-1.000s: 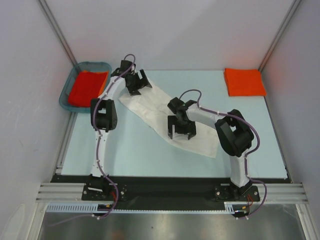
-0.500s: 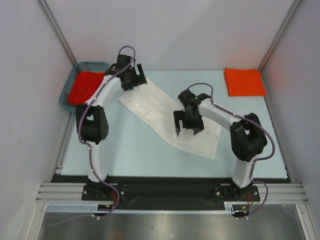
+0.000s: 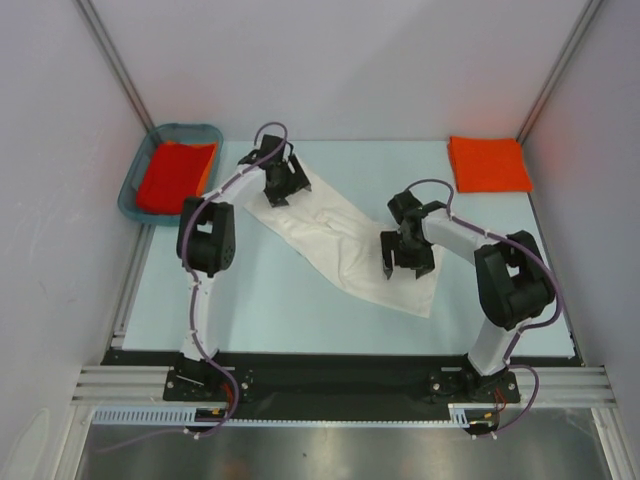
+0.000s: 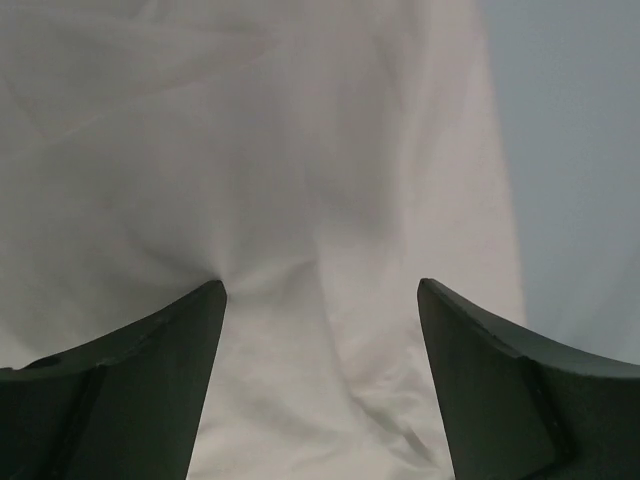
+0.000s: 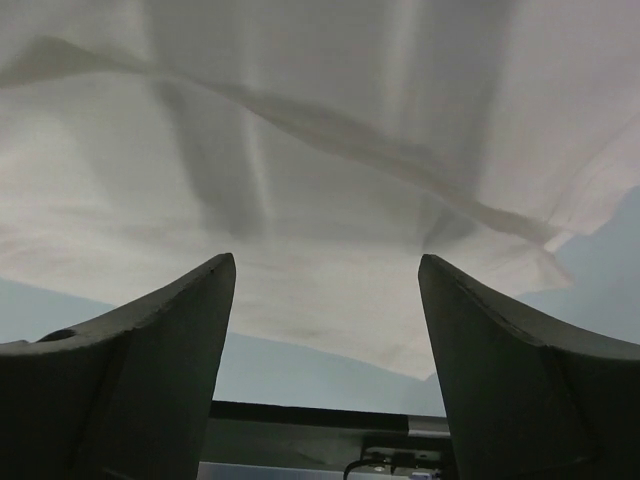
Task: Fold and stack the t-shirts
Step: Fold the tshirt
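White t-shirt (image 3: 335, 232) lies rumpled diagonally across the bench (image 3: 260, 300); my left end effector (image 3: 288, 188) is spread over its far end, the right end effector (image 3: 408, 267) spread over its near end. I'd pinch both ends evenly, then draw them apart to flatten it

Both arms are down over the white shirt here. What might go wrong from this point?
1. The left gripper, open, seems to press on the white t-shirt where it puckers into creases. Closing there may pinch only a ridge or extra layers.
2. The right gripper, open, hangs just inside the shirt's near edge, so it may catch mid-cloth rather than a corner.
3. The shirt lies diagonal and wrinkled, so a fold from here would likely come out lopsided.
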You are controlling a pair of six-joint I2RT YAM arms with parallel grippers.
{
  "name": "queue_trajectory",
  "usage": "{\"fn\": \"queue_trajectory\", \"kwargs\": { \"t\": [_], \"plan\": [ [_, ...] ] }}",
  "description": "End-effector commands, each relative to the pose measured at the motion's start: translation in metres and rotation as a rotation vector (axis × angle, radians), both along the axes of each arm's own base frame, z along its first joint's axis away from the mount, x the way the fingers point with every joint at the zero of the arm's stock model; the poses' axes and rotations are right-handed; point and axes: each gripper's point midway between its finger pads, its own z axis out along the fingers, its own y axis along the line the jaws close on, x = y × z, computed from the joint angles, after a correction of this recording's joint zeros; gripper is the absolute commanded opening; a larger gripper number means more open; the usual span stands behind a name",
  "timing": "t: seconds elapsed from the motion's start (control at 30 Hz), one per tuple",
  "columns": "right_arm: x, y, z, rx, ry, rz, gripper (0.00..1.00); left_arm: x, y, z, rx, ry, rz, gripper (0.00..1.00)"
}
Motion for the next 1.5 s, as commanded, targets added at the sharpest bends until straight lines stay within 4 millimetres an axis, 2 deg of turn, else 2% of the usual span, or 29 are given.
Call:
{"fn": "queue_trajectory", "kwargs": {
  "t": [0.0, 0.03, 0.07, 0.1, 0.23, 0.33, 0.4, 0.43, 0.5, 0.53, 0.6, 0.67, 0.73, 0.77, 0.83, 0.87, 0.9, 0.97, 1.03, 1.07, 1.1, 1.13, 1.17, 1.2, 1.23, 1.27, 1.33, 1.37, 1.47],
  "plan": [
    [-0.011, -0.003, -0.019, -0.055, -0.014, -0.021, 0.8, 0.018, -0.017, -0.004, -0.089, 0.011, 0.032, 0.84],
    [-0.019, -0.002, -0.023, -0.058, -0.003, -0.031, 0.79, 0.019, -0.023, -0.007, -0.114, 0.022, 0.015, 0.84],
    [-0.025, 0.0, -0.024, -0.057, -0.002, -0.041, 0.79, 0.017, -0.02, -0.027, -0.114, 0.072, 0.02, 0.84],
    [-0.04, -0.001, -0.034, -0.063, 0.019, -0.047, 0.79, 0.028, -0.024, -0.019, -0.137, 0.049, 0.014, 0.84],
    [-0.092, 0.042, -0.044, 0.002, 0.062, -0.043, 0.78, 0.043, -0.021, -0.028, -0.197, 0.056, 0.011, 0.84],
    [-0.12, 0.071, -0.045, 0.03, 0.076, -0.011, 0.79, 0.057, -0.021, -0.03, -0.26, 0.038, -0.005, 0.84],
    [-0.132, 0.096, -0.042, 0.114, 0.117, -0.047, 0.8, 0.07, -0.023, -0.022, -0.305, 0.006, -0.027, 0.84],
    [-0.136, 0.106, -0.04, 0.143, 0.13, -0.05, 0.8, 0.072, -0.023, -0.032, -0.317, 0.013, -0.031, 0.84],
    [-0.144, 0.136, -0.033, 0.222, 0.166, -0.025, 0.8, 0.086, -0.022, -0.022, -0.352, -0.035, -0.047, 0.83],
    [-0.147, 0.147, -0.03, 0.25, 0.18, -0.006, 0.8, 0.089, -0.02, -0.032, -0.363, -0.03, -0.043, 0.82],
    [-0.152, 0.176, -0.016, 0.33, 0.2, 0.042, 0.8, 0.102, -0.015, -0.03, -0.395, -0.081, -0.047, 0.82],
    [-0.152, 0.186, -0.011, 0.342, 0.208, 0.054, 0.8, 0.11, -0.008, -0.026, -0.411, -0.105, -0.039, 0.82],
    [-0.147, 0.196, 0.002, 0.368, 0.196, 0.067, 0.81, 0.115, -0.005, -0.012, -0.401, -0.145, -0.062, 0.81],
    [-0.146, 0.198, 0.009, 0.382, 0.186, 0.072, 0.81, 0.118, -0.005, 0.01, -0.393, -0.181, -0.074, 0.81],
    [-0.143, 0.208, 0.03, 0.436, 0.17, 0.103, 0.82, 0.118, -0.002, 0.036, -0.366, -0.226, -0.102, 0.82],
    [-0.142, 0.21, 0.038, 0.446, 0.159, 0.116, 0.83, 0.116, -0.001, 0.065, -0.361, -0.26, -0.114, 0.82],
    [-0.136, 0.21, 0.058, 0.458, 0.114, 0.15, 0.85, 0.112, 0.001, 0.08, -0.339, -0.278, -0.132, 0.84],
    [-0.128, 0.207, 0.078, 0.459, 0.06, 0.176, 0.87, 0.108, 0.005, 0.111, -0.302, -0.321, -0.145, 0.86],
    [-0.117, 0.188, 0.101, 0.446, 0.009, 0.179, 0.93, 0.089, 0.014, 0.172, -0.242, -0.394, -0.156, 0.87],
    [-0.112, 0.18, 0.107, 0.453, 0.002, 0.169, 0.94, 0.088, 0.016, 0.169, -0.221, -0.391, -0.155, 0.88],
    [-0.108, 0.172, 0.111, 0.455, -0.002, 0.155, 0.94, 0.076, 0.021, 0.184, -0.201, -0.4, -0.149, 0.88],
    [-0.091, 0.151, 0.108, 0.451, -0.004, 0.096, 0.95, 0.068, 0.027, 0.192, -0.168, -0.411, -0.149, 0.88],
    [-0.089, 0.141, 0.117, 0.48, -0.018, 0.11, 0.95, 0.059, 0.037, 0.175, -0.117, -0.371, -0.124, 0.88],
    [-0.08, 0.128, 0.116, 0.484, -0.026, 0.092, 0.93, 0.049, 0.043, 0.195, -0.087, -0.404, -0.127, 0.88],
    [-0.062, 0.105, 0.115, 0.481, -0.041, 0.03, 0.92, 0.041, 0.05, 0.189, -0.054, -0.379, -0.121, 0.87],
    [-0.056, 0.088, 0.115, 0.47, -0.05, 0.032, 0.91, 0.034, 0.059, 0.176, -0.006, -0.344, -0.101, 0.84],
    [-0.042, 0.063, 0.115, 0.461, -0.072, -0.002, 0.86, 0.02, 0.071, 0.168, 0.06, -0.309, -0.097, 0.83],
    [-0.031, 0.039, 0.113, 0.459, -0.071, -0.032, 0.84, 0.014, 0.08, 0.153, 0.093, -0.271, -0.085, 0.78],
    [-0.02, 0.0, 0.097, 0.421, -0.055, -0.097, 0.77, 0.0, 0.093, 0.123, 0.122, -0.178, -0.071, 0.65]
  ]
}}
